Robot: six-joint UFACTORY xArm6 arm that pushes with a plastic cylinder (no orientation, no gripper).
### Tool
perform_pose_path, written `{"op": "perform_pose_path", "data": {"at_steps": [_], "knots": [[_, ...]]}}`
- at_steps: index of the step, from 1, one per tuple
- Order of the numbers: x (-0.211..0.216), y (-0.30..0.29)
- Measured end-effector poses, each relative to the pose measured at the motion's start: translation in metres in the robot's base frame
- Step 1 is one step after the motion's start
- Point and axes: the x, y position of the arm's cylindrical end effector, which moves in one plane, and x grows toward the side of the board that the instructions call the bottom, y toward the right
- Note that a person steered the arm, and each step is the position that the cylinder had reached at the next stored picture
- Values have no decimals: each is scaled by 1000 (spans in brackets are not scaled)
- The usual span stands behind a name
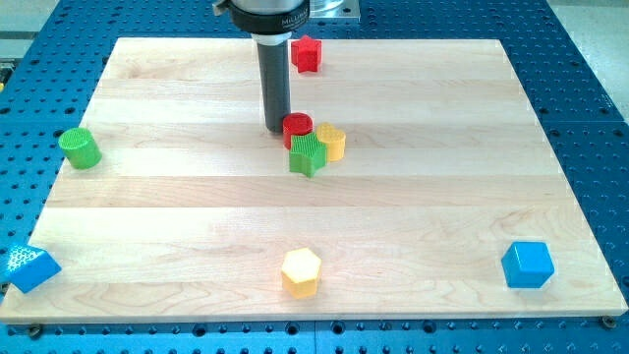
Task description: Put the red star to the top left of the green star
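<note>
Up top, the grey head carrying the rod point(276, 79) shows white lettering, cut off by the frame; only something like "MILLI" can be made out, nothing more. The tool here is just that straight dark rod: no jaws to open or close, and it has hold of nothing. My tip point(276, 130) is down on the wooden surface point(177, 206), just at the view's left of the red cylinder point(298, 126), close enough that I cannot tell whether they touch.

The red star point(308, 53) sits near the surface's top edge, above the tip and slightly to the view's right, well apart from it. The green star point(308, 154) lies below and right of the tip, packed against the red cylinder and a yellow block point(333, 143), its shape unclear.

The count: two red, two green, two yellow, two blue. That takes in the green cylinder point(80, 147) at the left edge, a yellow hexagon point(301, 271) near the bottom, a blue cube point(528, 265) at bottom right, and a blue block point(30, 267) on the bottom left corner.
</note>
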Motion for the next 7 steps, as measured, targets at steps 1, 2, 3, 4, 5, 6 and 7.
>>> {"op": "perform_pose_path", "data": {"at_steps": [1,2,3,4,5,6,7], "knots": [[6,1],[6,-2],[-5,26],[-29,93],[-63,127],[-88,130],[-110,130]]}}
